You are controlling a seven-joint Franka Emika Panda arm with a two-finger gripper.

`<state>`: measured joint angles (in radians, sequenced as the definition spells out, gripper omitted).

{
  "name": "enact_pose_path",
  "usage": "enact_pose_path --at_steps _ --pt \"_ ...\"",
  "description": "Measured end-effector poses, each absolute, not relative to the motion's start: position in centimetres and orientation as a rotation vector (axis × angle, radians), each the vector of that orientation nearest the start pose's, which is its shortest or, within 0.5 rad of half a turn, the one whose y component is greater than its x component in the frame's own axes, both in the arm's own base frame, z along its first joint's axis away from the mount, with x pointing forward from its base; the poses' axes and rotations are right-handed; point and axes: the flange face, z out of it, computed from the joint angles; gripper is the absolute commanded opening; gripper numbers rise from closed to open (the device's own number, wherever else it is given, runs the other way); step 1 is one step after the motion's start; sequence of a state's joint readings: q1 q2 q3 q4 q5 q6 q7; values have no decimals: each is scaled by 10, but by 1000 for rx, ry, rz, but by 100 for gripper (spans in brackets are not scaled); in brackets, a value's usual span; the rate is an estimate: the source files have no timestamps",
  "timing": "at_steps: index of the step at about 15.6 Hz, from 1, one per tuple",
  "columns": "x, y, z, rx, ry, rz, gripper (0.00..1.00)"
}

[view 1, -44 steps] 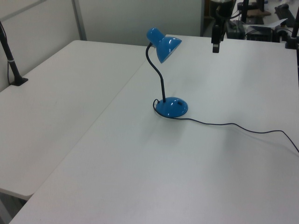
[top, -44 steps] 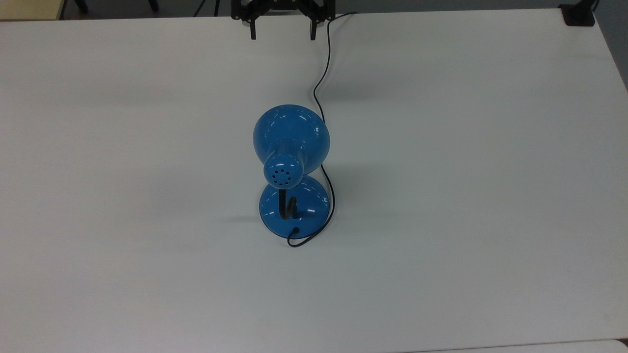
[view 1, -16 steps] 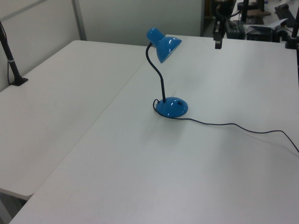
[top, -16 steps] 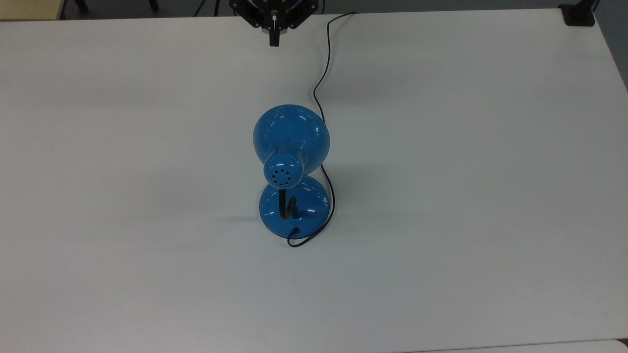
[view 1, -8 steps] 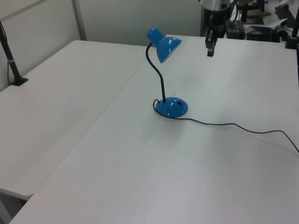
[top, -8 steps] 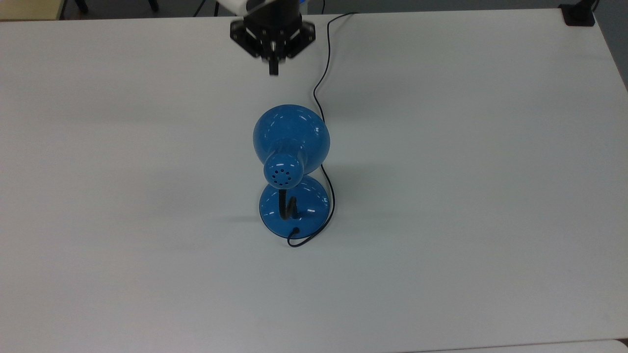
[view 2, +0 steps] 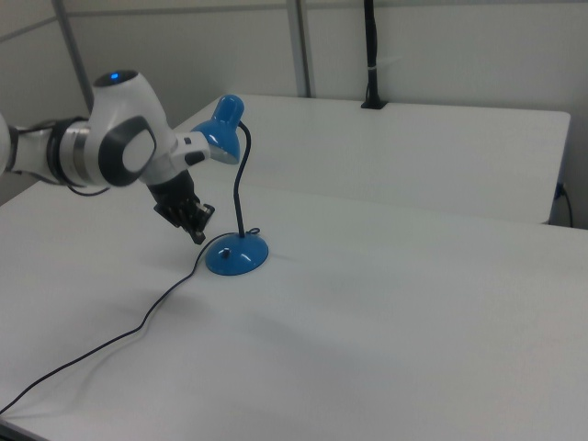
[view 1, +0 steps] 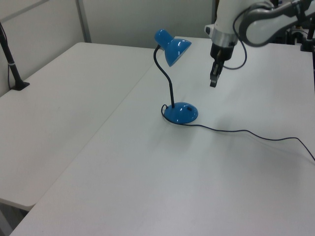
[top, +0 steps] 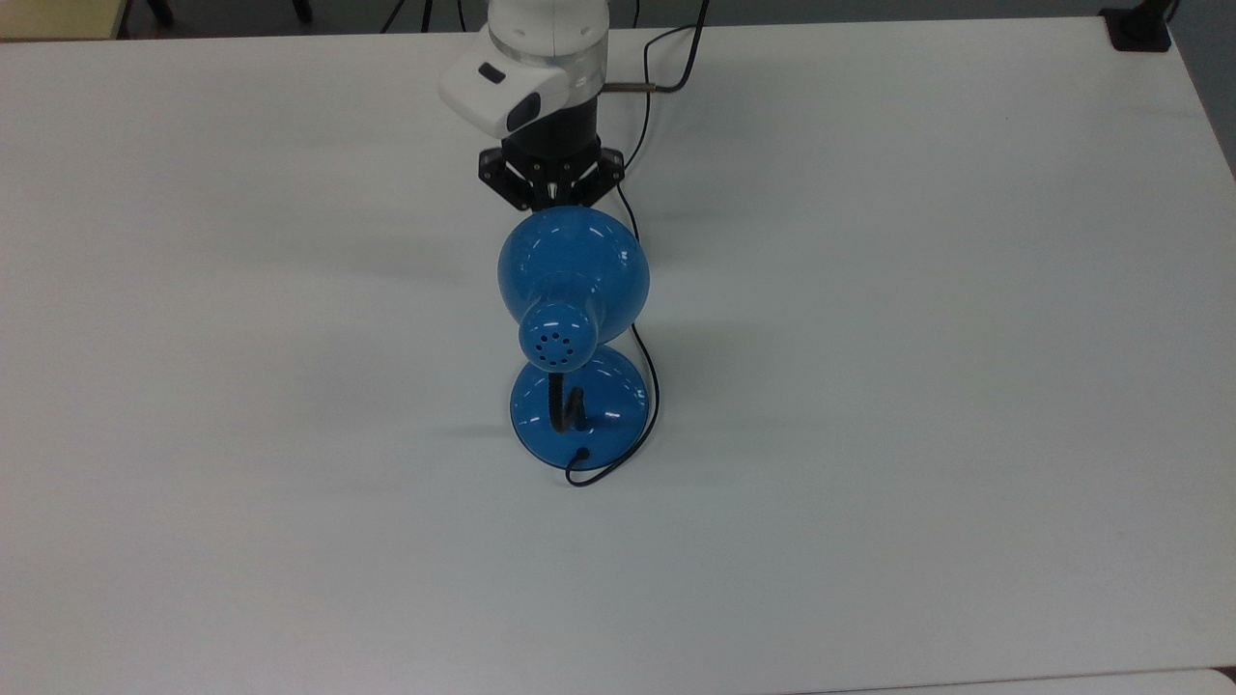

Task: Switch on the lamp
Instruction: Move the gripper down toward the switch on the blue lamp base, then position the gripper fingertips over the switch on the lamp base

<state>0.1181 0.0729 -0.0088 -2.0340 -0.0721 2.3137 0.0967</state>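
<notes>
The lamp stands mid-table: blue dome shade [top: 573, 265] with vent holes, black bent neck, round blue base [top: 608, 401]. It is unlit. In the left view its shade [view 1: 175, 49] hangs over the base [view 1: 181, 113]. My gripper [top: 550, 201] is shut and empty, pointing down, just beyond the shade's far rim in the top view. The left view puts the gripper [view 1: 213, 82] right of the shade and above the table, apart from the lamp. In the right view the gripper [view 2: 197, 231] hovers just left of the base [view 2: 236, 255].
The thin black cord [top: 628, 183] runs from the base past my gripper to the table's far edge, and trails across the table [view 1: 246, 132]. A black clamp post [view 1: 12, 64] stands on the adjoining table, and another black clamp [top: 1137, 29] grips the corner.
My gripper went from open to shut, then the arm came in from the table's far edge and lowered, ending close beside the lamp's shade. The lamp has not moved.
</notes>
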Motion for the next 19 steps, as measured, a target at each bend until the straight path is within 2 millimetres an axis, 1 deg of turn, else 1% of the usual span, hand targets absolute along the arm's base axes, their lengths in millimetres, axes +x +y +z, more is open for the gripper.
enact_pose_path --at_steps 2,5,9,13,17,19 --pt "578 63 413 -3136 -48 -421 0" --pt "576 64 400 -3103 -33 -534 0" --pt "584 66 380 -3060 -37 -665 0" --pt "592 64 357 -3043 -32 -714 0" --pt "598 66 343 -3014 -43 -791 0" --pt "602 67 338 -3012 -51 -802 0"
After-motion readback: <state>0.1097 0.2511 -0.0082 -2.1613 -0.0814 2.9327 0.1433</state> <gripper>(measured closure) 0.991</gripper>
